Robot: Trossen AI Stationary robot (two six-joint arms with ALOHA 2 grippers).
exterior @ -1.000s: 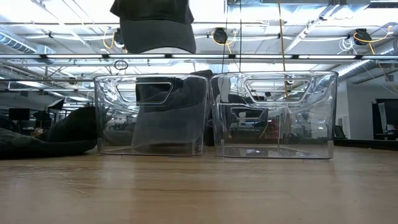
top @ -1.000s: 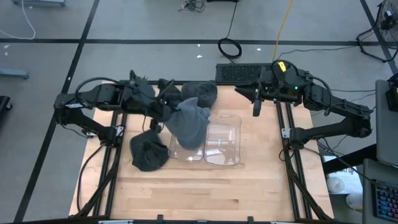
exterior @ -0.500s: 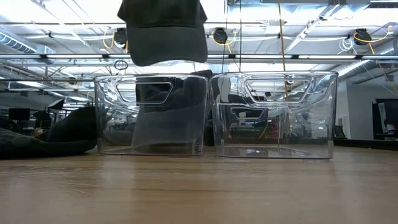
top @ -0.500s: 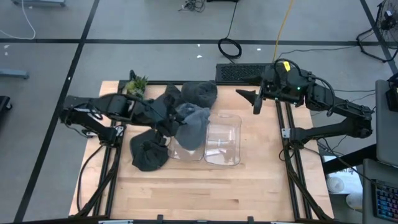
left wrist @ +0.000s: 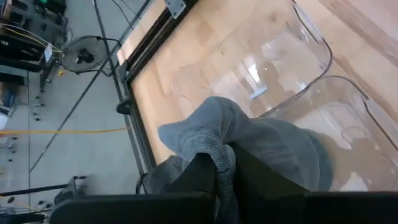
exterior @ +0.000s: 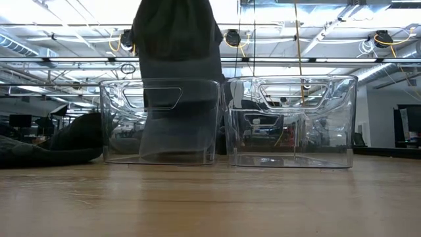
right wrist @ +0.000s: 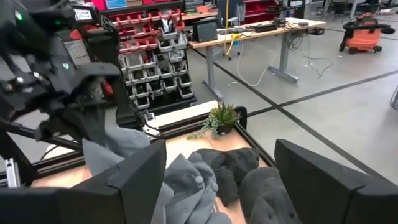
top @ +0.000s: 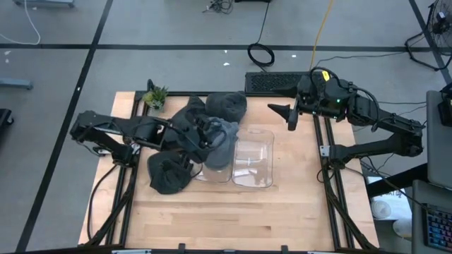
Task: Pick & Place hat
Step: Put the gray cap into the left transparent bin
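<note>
My left gripper (top: 206, 136) is shut on a grey knit hat (top: 220, 146) over the left of two clear bins (top: 212, 168). In the low view the hat (exterior: 176, 46) hangs down with its lower part inside that bin (exterior: 118, 125). My right gripper (top: 284, 113) is open and empty near the table's far right corner, away from the bins. The right clear bin (top: 254, 161) holds no hat. My left gripper pinches a bunched fold of the hat's knit (left wrist: 222, 160) between its two fingers (left wrist: 198, 174). It comes from the table's left, slanting down. The hat hangs below the fingers, slack, its lower part (exterior: 177, 125) inside the left bin.
Dark hats lie on the table at the left of the bins (top: 169, 173) and behind them (top: 227, 104). A small potted plant (top: 155, 94) stands at the far left corner. A black frame (top: 332, 190) runs along the table's sides. Bare wood (top: 233, 219) lies near the front edge.
My left gripper has gone down and toward the table's near right with the hat. The hat, which hung wholly above the left bin, now reaches down into it.
</note>
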